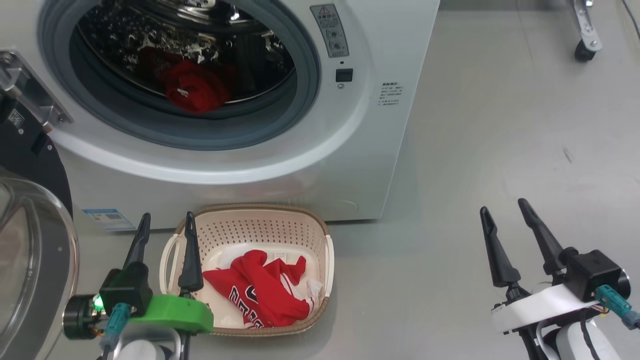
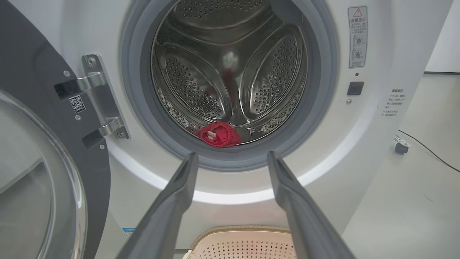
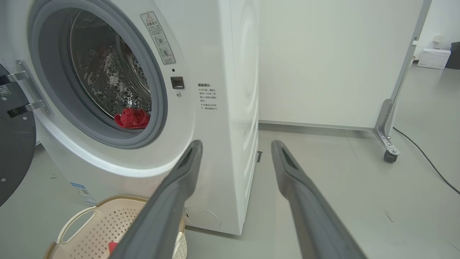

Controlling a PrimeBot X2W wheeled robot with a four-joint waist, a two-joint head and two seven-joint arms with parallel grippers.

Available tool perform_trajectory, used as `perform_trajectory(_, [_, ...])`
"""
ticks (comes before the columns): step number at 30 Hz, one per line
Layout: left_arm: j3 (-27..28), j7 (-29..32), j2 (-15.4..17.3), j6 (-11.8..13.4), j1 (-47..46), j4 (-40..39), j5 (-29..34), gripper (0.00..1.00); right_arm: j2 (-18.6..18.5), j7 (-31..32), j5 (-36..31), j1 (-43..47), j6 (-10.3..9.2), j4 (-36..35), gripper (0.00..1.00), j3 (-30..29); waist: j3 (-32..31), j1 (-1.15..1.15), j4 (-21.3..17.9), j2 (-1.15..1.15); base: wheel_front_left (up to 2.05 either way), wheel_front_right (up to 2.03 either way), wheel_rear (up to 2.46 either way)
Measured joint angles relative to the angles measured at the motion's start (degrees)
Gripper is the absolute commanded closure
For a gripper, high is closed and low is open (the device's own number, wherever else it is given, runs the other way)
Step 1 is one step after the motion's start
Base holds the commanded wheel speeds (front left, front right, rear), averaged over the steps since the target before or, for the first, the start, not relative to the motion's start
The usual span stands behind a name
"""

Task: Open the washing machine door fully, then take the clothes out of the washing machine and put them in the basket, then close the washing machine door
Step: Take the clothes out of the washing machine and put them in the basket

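Left gripper [image 1: 167,216]: jaws spread, nothing held. In the head view it sits over the left side of the basket [image 1: 260,230], fingers pointing at the washing machine [image 1: 300,165]. Right gripper [image 1: 503,206]: jaws likewise spread and empty, over bare floor [image 1: 500,100] well to the right of the machine. Of the clothes, one red garment [image 1: 260,292] lies crumpled in the basket toward its near wall. A second red garment [image 1: 192,90] lies bunched at the bottom of the steel drum [image 2: 194,82], just behind the lower lip of the grey gasket [image 1: 210,132]. In the left wrist view I note that this bunch sits beyond the left fingertips and roughly centred between them, clearly apart from both. I judge it light, soft and limp, and not fragile. It should fold under a pinch, hang loose once lifted, and may drag on the gasket lip. The best hold I see is the top of the bunch near the small white label, taking several layers so the cloth does not slip free. The washing machine door [image 1: 35,260] stands swung open at the left edge, with its glass bowl close beside the left wrist. I flag that as a contact risk.
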Motion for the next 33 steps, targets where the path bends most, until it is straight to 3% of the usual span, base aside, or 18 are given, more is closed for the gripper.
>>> perform_trajectory(10, [-0.59, 0.0, 0.24, 0.0, 5.17, -3.2, 0.55, 0.0, 1.08, 0.01, -1.05, 3.34, -0.64, 0.05, 0.0, 0.74, -4.38, 0.0, -1.47, 0.0, 0.0, 0.0, 0.0])
perform_trajectory(33, [-1.05, 0.09, 0.52, 0.0, 9.15, -7.79, 0.65, 0.0, 1.92, 0.01, -1.91, 5.31, -1.53, -0.86, 0.0, 0.65, -5.27, 0.0, -1.85, 0.0, 0.0, 0.0, 0.0])
